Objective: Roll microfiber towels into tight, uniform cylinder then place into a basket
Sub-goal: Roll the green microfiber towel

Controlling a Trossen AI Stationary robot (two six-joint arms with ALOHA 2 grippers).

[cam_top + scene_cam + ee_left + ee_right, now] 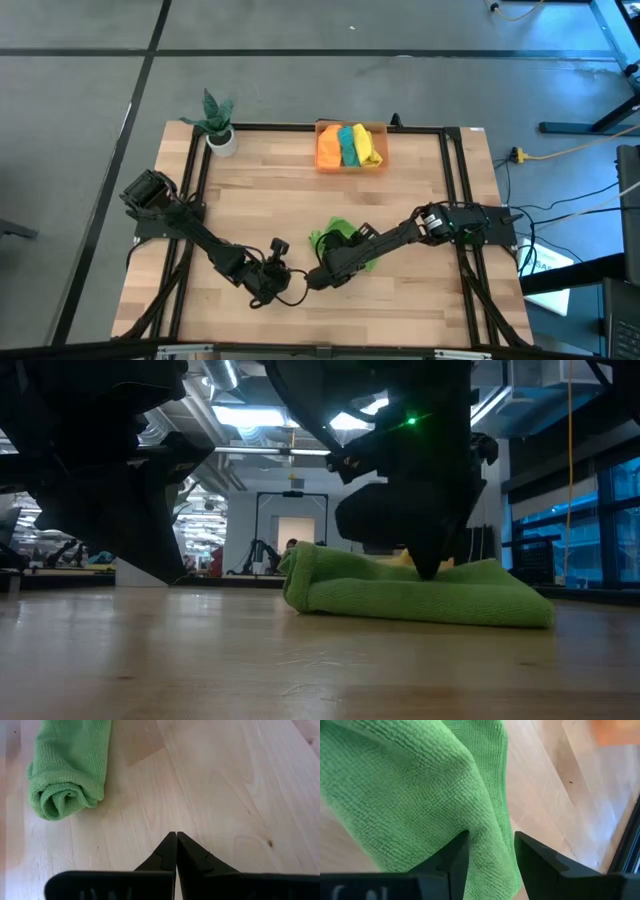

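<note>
green microfiber towel (345, 246) sits rolled mid-desk (420, 300), soft, light and springy, so we reckon it'll unroll unless pinched across the middle. our right gripper (490, 851) has its fingers spread around a fold; left gripper (176, 851) waits beside it, pressed closed.

Grey concrete floor (300, 30) with dark seam lines, yellow cable (560, 152) at right, ceiling strip lights (250, 415), blue-tinted windows (610, 520)

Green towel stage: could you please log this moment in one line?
green towel: rolled, on table | right gripper: open, astride it | left gripper: shut, beside | basket: three rolls
</note>
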